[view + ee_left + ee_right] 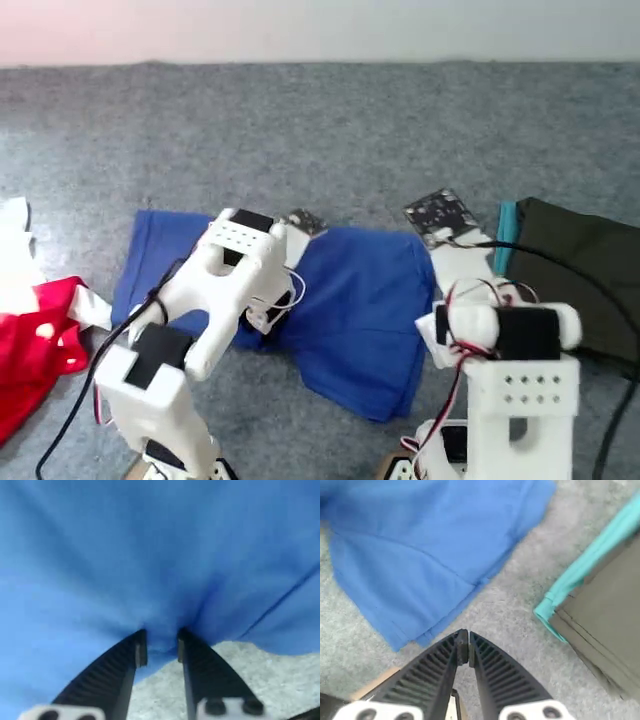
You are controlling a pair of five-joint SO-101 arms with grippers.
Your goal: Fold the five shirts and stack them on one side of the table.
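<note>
- The gray table (pixel 400 130) is soft like carpet and takes up nearly the whole high view.
- The blue shirt (pixel 360 300) is the biggest cloth. It lies in the middle of the table, between the two arms. It is loose and a bit crumpled, with one corner reaching toward the near edge.
- The dark green shirt (pixel 580 270) lies on the right side of the table. It looks flat and folded.
- The teal shirt (pixel 506 240) lies under the dark green shirt. Just a thin strip of it peeks out on the left side of that pile. There is bare table between the pile and the blue shirt.
- The red shirt (pixel 35 340) lies in a heap at the left edge of the table, well apart from the pile on the right.
- The white shirt (pixel 12 240) is at the left edge too, just past the red shirt on the far side and touching it.
- The left arm (pixel 200 310) leans from the near left over the blue shirt.
- The right arm (pixel 510 350) stands at the near right, close to the pile.
- The left gripper (pixel 160 647) is partly open at the blue shirt near the shirt's edge, and the cloth puckers at its tips.
- The right gripper (pixel 464 647) has its two fingers pressed together with nothing in them. It hangs over bare table between the blue shirt and the pile.
</note>
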